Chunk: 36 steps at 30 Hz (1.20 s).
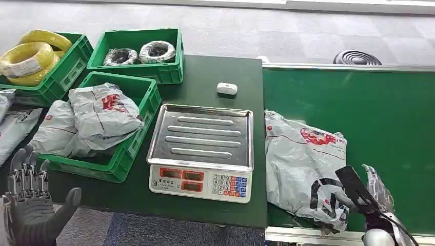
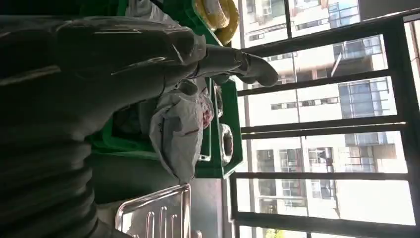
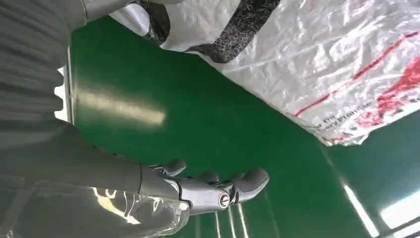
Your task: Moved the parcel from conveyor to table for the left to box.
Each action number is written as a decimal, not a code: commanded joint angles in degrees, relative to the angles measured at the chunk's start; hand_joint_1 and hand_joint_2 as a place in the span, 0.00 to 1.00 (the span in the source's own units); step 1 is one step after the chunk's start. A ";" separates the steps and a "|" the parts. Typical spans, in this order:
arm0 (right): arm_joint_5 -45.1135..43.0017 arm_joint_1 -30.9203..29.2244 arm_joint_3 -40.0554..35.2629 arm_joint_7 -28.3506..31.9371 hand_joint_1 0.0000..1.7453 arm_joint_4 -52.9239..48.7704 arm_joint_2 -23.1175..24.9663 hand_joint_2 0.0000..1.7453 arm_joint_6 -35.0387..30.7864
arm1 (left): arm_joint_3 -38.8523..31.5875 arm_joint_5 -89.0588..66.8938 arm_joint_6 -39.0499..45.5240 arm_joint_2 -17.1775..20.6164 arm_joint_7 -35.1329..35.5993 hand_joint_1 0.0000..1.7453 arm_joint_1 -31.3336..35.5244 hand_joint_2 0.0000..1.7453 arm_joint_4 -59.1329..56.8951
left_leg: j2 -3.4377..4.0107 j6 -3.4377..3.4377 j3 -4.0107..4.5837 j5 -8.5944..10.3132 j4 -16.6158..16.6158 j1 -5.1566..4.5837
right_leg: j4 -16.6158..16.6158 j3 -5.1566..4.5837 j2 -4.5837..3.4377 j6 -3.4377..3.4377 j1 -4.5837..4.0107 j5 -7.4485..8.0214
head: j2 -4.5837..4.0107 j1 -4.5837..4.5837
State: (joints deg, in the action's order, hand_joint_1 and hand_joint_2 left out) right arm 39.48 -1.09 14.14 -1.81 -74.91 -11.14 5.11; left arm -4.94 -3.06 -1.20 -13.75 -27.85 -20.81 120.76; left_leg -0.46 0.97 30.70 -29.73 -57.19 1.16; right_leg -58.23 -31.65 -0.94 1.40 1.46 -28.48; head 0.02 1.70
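Beside the scale (image 1: 201,154), the parcel (image 1: 302,164) lies under the right hand (image 1: 359,197), seemingly open; left hand (image 1: 33,205) open.

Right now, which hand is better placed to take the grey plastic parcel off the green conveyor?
The right hand: it sits beside the grey plastic parcel on the green conveyor. The left hand hangs by the table's near edge.

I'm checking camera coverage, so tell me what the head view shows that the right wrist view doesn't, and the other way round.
Head view alone: the scale, three green crates, yellow coils, a small white device and the left hand. Right wrist view alone: a close look at the right hand, fingers apart, holding nothing. Both: the grey parcel lying on the green conveyor.
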 commanded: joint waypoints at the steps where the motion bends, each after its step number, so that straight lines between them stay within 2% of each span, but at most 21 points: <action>1: -3.43 -13.19 -6.36 3.73 0.00 27.99 -7.97 1.00 4.06 | 2.90 0.31 -0.06 3.11 0.87 0.00 2.17 1.00 -5.00 | 0.19 -0.08 -0.10 0.08 0.11 -0.03 | 0.14 0.07 -0.10 -0.05 0.01 0.14 | 0.00 0.00; 6: -3.51 -14.39 -7.12 4.08 0.00 30.00 -7.92 1.00 4.56 | 3.02 0.36 0.05 3.42 0.91 0.00 2.36 1.00 -5.20 | 0.17 -0.09 -0.14 0.18 0.21 -0.07 | 0.21 0.08 0.00 -0.13 0.03 0.24 | 0.00 -0.02; 7: -4.04 -15.32 -8.34 4.48 0.00 32.10 -8.34 1.00 6.30 | 3.35 0.46 0.21 3.85 0.94 0.00 2.41 1.00 -5.27 | 0.08 -0.10 -0.12 0.25 0.28 -0.09 | 0.25 0.06 0.10 -0.17 0.05 0.26 | 0.00 -0.04; 9: -3.02 -18.14 -11.18 3.76 0.00 36.40 -8.79 1.00 8.66 | 3.52 0.68 0.54 4.20 0.95 0.00 2.74 1.00 -5.44 | 0.01 -0.09 -0.17 0.16 0.21 -0.06 | 0.19 0.11 0.12 -0.12 0.04 0.18 | 0.00 0.00; 11: -3.73 -22.34 -12.66 6.26 0.00 41.92 -8.03 1.00 9.03 | 3.28 0.77 0.82 4.10 0.97 0.00 2.90 1.00 -5.07 | 0.15 -0.10 -0.17 0.13 0.16 -0.04 | 0.16 0.07 -0.07 -0.10 0.01 0.21 | 0.00 -0.02; 12: -3.54 -25.86 -14.07 10.07 0.00 44.25 -6.98 1.00 7.94 | 2.30 0.58 1.80 3.05 1.02 0.00 2.67 1.00 -4.48 | 0.21 -0.12 -0.17 0.17 0.21 -0.03 | 0.21 0.07 -0.10 -0.12 -0.01 0.26 | 0.00 -0.02; 14: -2.38 -34.51 -15.46 8.36 0.00 49.29 -3.65 1.00 6.96 | 1.24 0.56 1.63 2.30 1.35 0.00 1.17 1.00 -1.83 | 0.53 -0.13 -0.12 0.17 0.21 -0.07 | 0.15 -0.09 -0.38 -0.11 0.03 0.35 | 0.00 -0.02; 16: -2.93 -36.32 -16.04 7.35 0.00 49.82 -2.71 1.00 7.45 | 0.75 0.48 1.06 1.95 1.65 0.00 0.95 1.00 -1.27 | 0.91 -0.15 -0.05 0.23 0.24 -0.09 | 0.12 -0.29 -0.70 -0.16 0.04 0.49 | 0.00 -0.02; 18: -3.91 -36.86 -16.75 7.47 0.00 50.46 -2.13 1.00 8.74 | 0.28 0.45 0.66 1.76 1.66 0.00 1.25 1.00 -1.47 | 0.59 -0.06 0.08 0.08 0.01 -0.02 | -0.06 -0.15 -0.43 -0.07 0.00 0.25 | 0.00 -0.02; 19: -4.08 -37.02 -17.11 7.57 0.01 50.76 -1.77 1.00 9.04 | 0.18 0.44 0.53 1.73 1.64 0.00 1.41 1.00 -1.64 | 0.66 -0.07 0.05 0.14 0.08 -0.03 | -0.02 -0.17 -0.48 -0.12 0.00 0.33 | 0.00 -0.04; 20: -4.07 -37.07 -17.37 7.72 0.97 50.86 -1.22 1.00 9.09 | 0.13 0.44 0.52 1.68 1.64 0.00 1.53 1.00 -1.77 | 0.57 -0.09 0.01 0.20 0.12 -0.04 | 0.02 -0.19 -0.37 -0.14 0.01 0.34 | 0.00 -0.04; 21: -4.11 -37.52 -17.88 8.42 0.98 51.26 -0.82 1.00 9.23 | 0.01 0.44 0.47 1.57 1.62 0.00 1.59 1.00 -1.85 | 0.39 -0.06 -0.06 0.17 0.03 -0.03 | -0.03 -0.06 -0.24 -0.08 0.01 0.21 | 0.00 -0.02; 24: -4.29 -38.81 -18.47 8.81 0.98 51.75 0.44 1.00 8.38 | -0.13 0.34 0.26 1.17 1.55 0.00 1.35 1.00 -1.75 | 0.44 -0.07 -0.07 0.19 0.11 -0.05 | 0.00 -0.09 -0.28 -0.12 0.02 0.26 | 0.00 -0.04; 34: -4.78 -39.33 -18.78 9.50 0.97 52.30 0.47 1.00 7.59 | -0.31 0.14 -0.17 0.76 1.52 0.00 1.18 1.00 -1.71 | 0.14 -0.08 0.01 0.19 0.04 -0.04 | -0.02 -0.06 -0.05 -0.07 0.01 0.20 | 0.00 -0.02; 36: -5.94 -39.14 -18.39 10.88 1.00 51.64 0.67 1.00 6.07 | -0.66 -0.08 -0.88 0.27 1.46 0.00 1.09 1.00 -1.69 | 0.10 -0.08 0.03 0.20 0.05 -0.05 | -0.03 -0.07 -0.04 -0.07 0.03 0.20 | 0.00 -0.02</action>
State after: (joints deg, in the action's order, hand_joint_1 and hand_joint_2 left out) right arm 34.88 -37.14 -3.06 7.56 -27.45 -12.61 12.76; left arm -3.83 -2.91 -1.20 -12.98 -26.62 -19.16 120.10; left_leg -0.54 0.94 30.73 -29.57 -57.21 1.16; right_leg -58.28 -31.65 -0.89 1.42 1.47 -28.35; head 0.02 1.68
